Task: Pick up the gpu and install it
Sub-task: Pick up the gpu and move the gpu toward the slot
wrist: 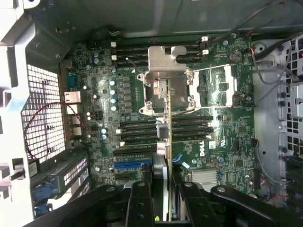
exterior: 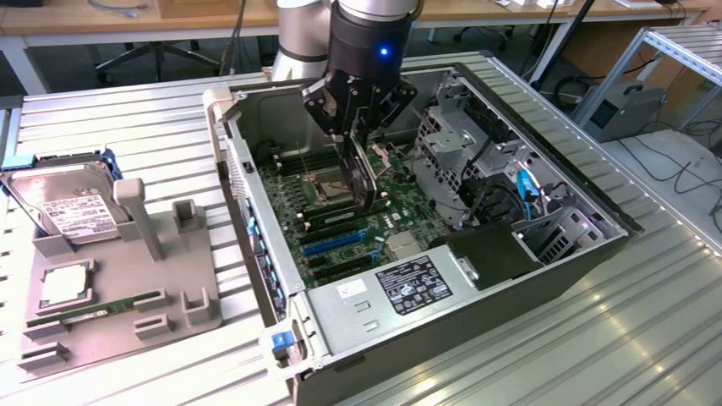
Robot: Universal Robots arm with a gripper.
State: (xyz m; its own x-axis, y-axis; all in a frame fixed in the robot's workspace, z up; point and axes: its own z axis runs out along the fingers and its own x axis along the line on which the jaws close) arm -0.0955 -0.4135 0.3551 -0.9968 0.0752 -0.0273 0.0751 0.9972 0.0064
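Tray (exterior: 113, 326) at case's 9 o'clock. Case (exterior: 250, 182) open, motherboard (exterior: 327, 247) exposed. Gpu (exterior: 363, 179) on edge over it, by the CPU socket (exterior: 327, 188). Gripper (exterior: 358, 125) at gpu's 12 o'clock, fingers (wrist: 140, 203) half closed, clamping its top edge.

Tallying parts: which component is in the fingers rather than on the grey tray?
The gpu: it hangs on edge over the motherboard, while the hard drive and memory stick sit on the tray.
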